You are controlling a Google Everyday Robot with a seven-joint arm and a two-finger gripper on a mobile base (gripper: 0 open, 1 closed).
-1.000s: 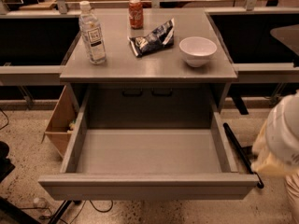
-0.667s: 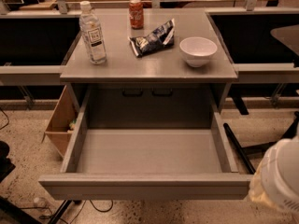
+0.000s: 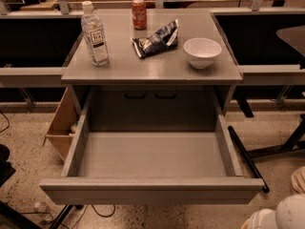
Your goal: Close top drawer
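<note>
Since the earlier frames, our pale rounded arm has sunk from beside the drawer's right front corner to the bottom right corner of the view. The drawer and the tabletop items sit as before.

Item 1: the gripper (image 3: 279, 217), low at the bottom right, below and to the right of the drawer front and apart from it. Only a whitish rounded housing shows, so we cannot tell whether the claw is open or closed.

Item 2: the wide matte-grey top drawer (image 3: 152, 191), pulled far out toward the camera, its plain flat front nearest us and its grey floor and side walls exposed.

Item 3: the grey cabinet tabletop (image 3: 152, 73), directly above the drawer cavity. On it we list:
- a clear plastic water bottle (image 3: 94, 35), upright at left;
- a red soda can (image 3: 139, 14), upright at the back;
- a dark crinkled snack bag (image 3: 157, 39), lying at centre;
- a white round bowl (image 3: 202, 52), at right.

Item 4: a brown cardboard box (image 3: 61, 128), on the speckled floor (image 3: 24, 142) left of the cabinet.
</note>
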